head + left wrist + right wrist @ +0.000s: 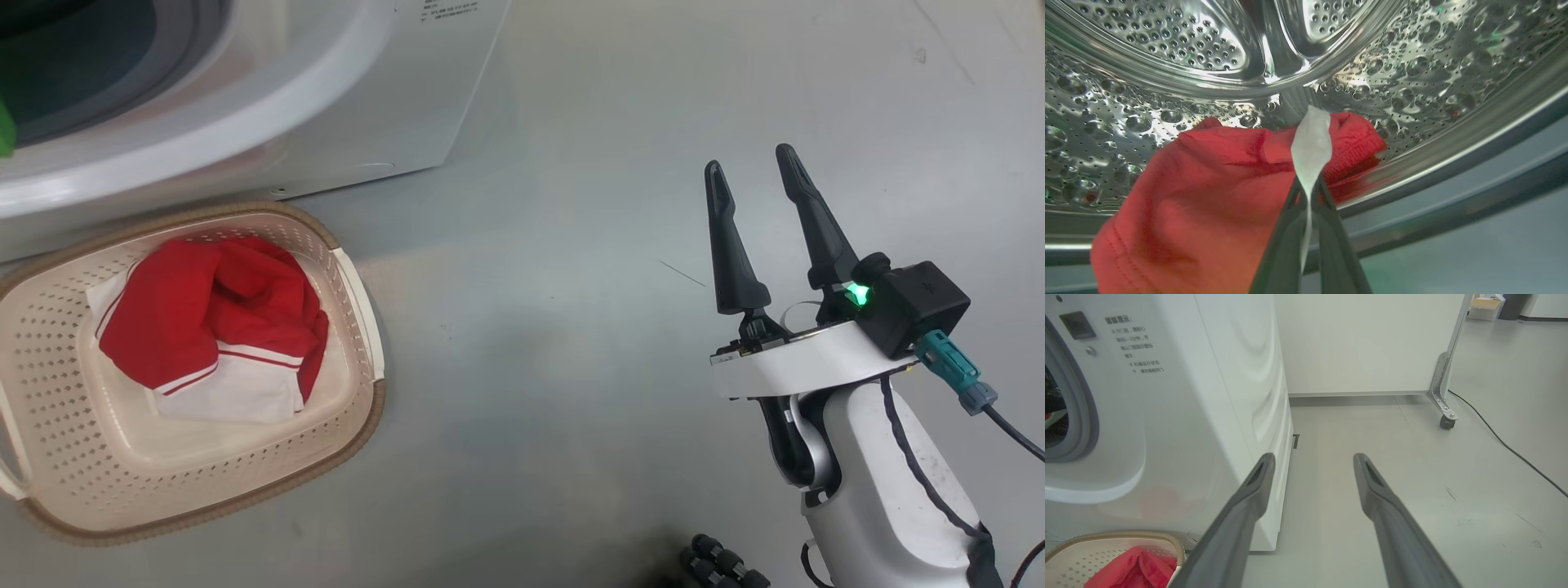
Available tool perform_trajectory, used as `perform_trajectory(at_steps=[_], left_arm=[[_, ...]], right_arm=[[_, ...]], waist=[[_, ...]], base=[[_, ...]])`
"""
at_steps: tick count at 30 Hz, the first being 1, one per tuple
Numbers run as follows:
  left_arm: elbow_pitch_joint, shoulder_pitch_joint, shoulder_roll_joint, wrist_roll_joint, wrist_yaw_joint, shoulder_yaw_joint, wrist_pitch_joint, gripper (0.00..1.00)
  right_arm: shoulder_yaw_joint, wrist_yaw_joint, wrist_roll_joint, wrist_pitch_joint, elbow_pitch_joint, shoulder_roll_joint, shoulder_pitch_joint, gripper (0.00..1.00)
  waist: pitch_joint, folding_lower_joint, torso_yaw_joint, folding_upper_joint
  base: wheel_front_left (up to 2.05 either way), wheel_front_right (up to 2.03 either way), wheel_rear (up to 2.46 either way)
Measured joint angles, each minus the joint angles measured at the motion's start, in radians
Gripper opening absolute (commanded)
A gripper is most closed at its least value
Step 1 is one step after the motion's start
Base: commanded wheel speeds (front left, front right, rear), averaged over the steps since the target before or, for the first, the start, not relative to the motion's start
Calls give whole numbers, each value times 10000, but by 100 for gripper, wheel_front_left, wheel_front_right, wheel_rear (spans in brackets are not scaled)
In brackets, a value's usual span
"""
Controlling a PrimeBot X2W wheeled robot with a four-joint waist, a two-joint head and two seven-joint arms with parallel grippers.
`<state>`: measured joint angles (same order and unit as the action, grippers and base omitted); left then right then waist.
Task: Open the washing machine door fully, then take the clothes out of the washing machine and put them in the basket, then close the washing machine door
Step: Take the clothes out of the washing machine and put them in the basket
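Left tool [1310, 185]: clenched on clothes' [1208, 196] white trim, inside washing machine [1167, 41]. Right tool [749, 159]: released, empty, outside washing machine, farther off.

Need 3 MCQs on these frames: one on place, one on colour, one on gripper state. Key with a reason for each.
1. Where does the red and white fabric garment in the head view lie?
A. on the floor
B. in the cream perforated plastic basket
C. on top of the machine

2. What colour is the thin fabric strip pinched by the left gripper inside the perforated steel drum?
A. blue
B. black
C. white

3. How is the right gripper?
A. open, holding nothing
B. shut on cloth
C. shut on a handle

Key:
1 B: the garment sits within the basket's walls.
2 C: the strip in the shut gripper is white against red cloth.
3 A: its jaws stand apart with nothing between them.
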<state>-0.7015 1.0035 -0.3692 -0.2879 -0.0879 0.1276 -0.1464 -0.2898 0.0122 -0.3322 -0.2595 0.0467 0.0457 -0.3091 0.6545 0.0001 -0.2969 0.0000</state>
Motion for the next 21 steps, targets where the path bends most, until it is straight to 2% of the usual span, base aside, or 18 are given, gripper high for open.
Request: perform_trajectory(at_steps=[8,21], left_arm=[[-155,-266,692,-514,-140,-69,976,0],[-380,-1590,1160,-642,-245,345,2357,0]], right_arm=[[192,-2,176,0,174,4,3,100],[433,-107,366,0,575,10,213,100]], waist=[[-568,0,269,0],[-1765,0,893,0]], base=[[0,0,0],[0,0,0]])
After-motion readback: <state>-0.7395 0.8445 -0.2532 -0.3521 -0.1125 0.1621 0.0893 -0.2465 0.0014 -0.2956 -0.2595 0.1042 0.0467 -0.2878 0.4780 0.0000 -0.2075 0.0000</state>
